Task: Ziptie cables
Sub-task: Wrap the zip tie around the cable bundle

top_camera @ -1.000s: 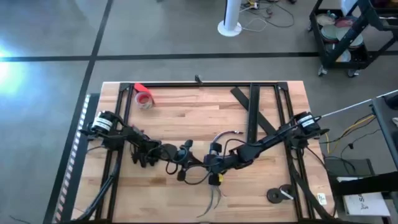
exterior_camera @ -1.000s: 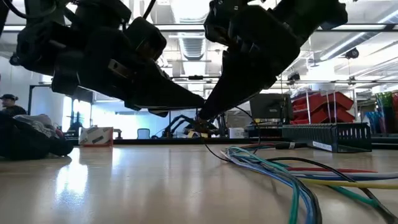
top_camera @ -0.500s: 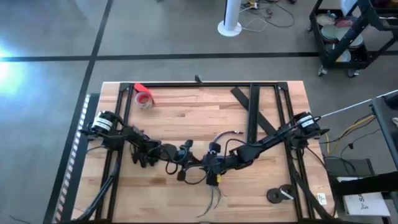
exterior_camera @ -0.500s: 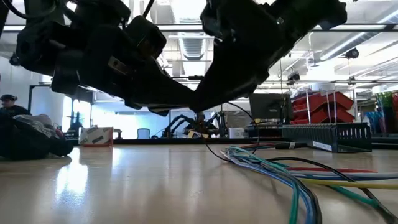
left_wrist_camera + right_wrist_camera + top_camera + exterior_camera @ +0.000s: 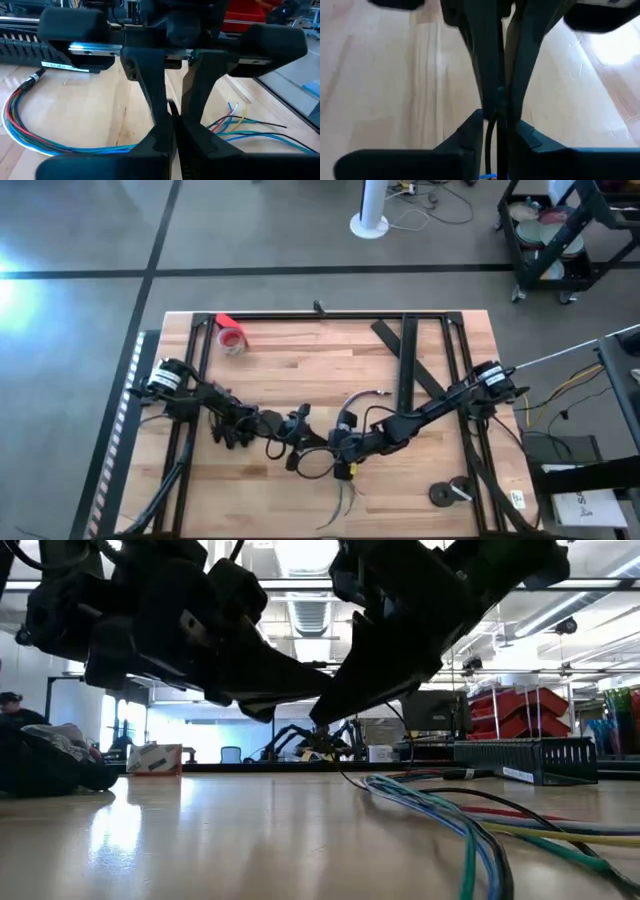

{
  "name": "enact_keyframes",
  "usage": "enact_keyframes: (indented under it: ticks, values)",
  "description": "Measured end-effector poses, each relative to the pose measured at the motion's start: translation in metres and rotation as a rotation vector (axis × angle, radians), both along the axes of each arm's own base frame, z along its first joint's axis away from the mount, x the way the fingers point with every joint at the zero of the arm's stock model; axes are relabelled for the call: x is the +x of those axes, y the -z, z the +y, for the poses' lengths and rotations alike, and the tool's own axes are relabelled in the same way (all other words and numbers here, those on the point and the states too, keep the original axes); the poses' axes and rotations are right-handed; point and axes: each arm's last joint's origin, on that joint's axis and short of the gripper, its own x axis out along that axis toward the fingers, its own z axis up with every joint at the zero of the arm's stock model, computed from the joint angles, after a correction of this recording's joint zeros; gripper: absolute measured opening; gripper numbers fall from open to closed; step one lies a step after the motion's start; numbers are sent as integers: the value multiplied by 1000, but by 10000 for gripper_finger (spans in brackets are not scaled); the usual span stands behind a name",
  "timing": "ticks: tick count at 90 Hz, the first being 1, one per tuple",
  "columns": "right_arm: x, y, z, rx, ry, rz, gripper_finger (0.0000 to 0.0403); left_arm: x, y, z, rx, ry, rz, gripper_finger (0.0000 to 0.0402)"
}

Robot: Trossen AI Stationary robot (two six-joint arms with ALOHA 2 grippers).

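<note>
Cables (image 5: 470, 825) lie slack on the table (image 5: 300, 370), looping under both grippers, loose ends trailing toward the near edge. My left gripper (image 5: 174, 112) has its fingers pressed nearly together on a thin dark strip, which I take for the ziptie (image 5: 171, 107). My right gripper (image 5: 496, 107) is likewise pinching a thin dark strip just ahead of its tips; whether it is the same ziptie I cannot tell. The two grippers sit close, almost tip to tip, above the bundle. My judgement: keep both pinches firm, feed the tail slowly, and gather every wire inside the loop before tightening.
</note>
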Motion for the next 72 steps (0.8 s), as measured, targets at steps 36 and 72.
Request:
enact_keyframes:
  ticks: [36, 72]
  values:
    - [-1, 1, 0, -18, 11, -3, 2, 0, 0, -1, -37, 15, 10, 41]
    - [-3, 3, -1, -31, 4, 8, 0, -8, -10, 1, -40, 11, 108, 119]
